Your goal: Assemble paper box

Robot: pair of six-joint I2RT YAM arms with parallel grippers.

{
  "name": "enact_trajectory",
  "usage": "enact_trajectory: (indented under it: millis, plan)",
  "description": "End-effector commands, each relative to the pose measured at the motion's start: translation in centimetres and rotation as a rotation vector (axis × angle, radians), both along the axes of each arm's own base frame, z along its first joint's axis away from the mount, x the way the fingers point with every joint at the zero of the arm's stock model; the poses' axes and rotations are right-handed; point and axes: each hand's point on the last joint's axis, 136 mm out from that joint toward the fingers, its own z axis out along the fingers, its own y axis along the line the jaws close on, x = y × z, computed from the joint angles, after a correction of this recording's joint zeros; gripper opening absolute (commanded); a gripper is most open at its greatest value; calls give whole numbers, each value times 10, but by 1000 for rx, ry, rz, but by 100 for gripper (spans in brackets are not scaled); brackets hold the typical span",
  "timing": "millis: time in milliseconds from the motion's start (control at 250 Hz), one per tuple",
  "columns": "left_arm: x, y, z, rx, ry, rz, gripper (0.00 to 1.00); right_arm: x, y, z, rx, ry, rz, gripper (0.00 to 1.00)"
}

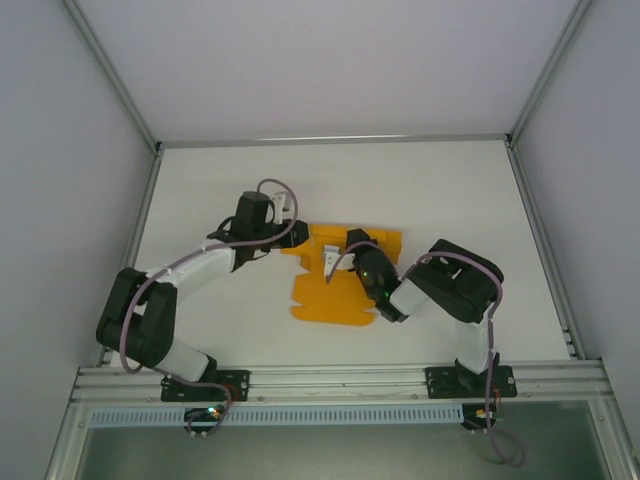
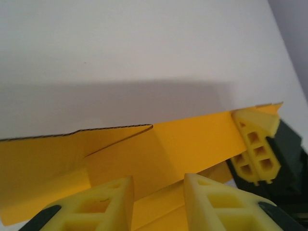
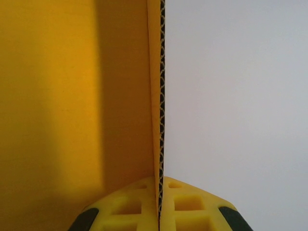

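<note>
The paper box is a flat orange die-cut sheet in the middle of the white table. Its far part is lifted. My right gripper is shut on a raised flap, whose corrugated edge runs straight up from between its yellow pads. My left gripper is at the sheet's far left corner. In the left wrist view its gripper has its jaws apart, with orange card standing just beyond the tips and more card lying below the gap. The right gripper's fingertip shows there, at the raised panel's right end.
The white table stretches beyond and to both sides of the sheet. Pale walls with metal corner posts close it in. An aluminium rail carrying both arm bases runs along the near edge.
</note>
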Motion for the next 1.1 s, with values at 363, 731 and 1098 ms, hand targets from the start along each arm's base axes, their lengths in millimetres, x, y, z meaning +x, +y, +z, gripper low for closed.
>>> enact_trajectory:
  millis: [363,731,1098]
  plan:
    - [-19,-61,20,-334,64,-219,33,4,8,9,36,-10,7,0]
    - [-1,-3,24,-126,-27,3,64,6,-2,17,58,-21,-7,0]
    - [7,96,23,74,-236,-60,100,2,3,29,103,-25,61,0]
